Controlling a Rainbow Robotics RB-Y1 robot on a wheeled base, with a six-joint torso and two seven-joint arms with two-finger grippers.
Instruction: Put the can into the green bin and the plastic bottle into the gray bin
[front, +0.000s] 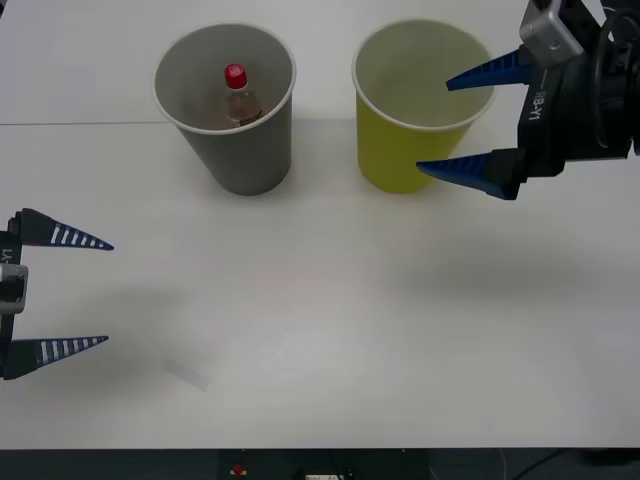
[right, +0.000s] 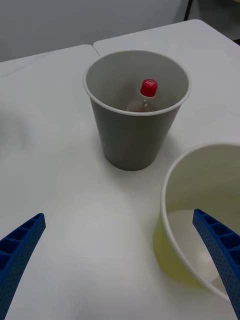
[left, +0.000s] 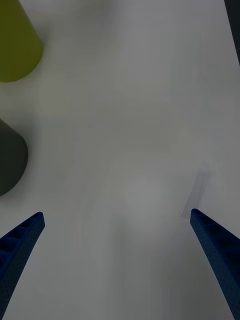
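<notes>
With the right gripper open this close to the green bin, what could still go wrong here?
1. The right gripper is open by the green bin, one finger over its rim; a careless move away might clip and tip it.
2. The plastic bottle stands in the gray bin, which sits near the green one, so a toppled green bin might knock it.
3. The left gripper is open low over the table; it poses little risk.

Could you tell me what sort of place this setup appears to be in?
Probably a lab or office test bench: a plain white table, two paper-cup-style bins, the gray bin holding the plastic bottle and the green bin, with the right gripper open beside it.
</notes>
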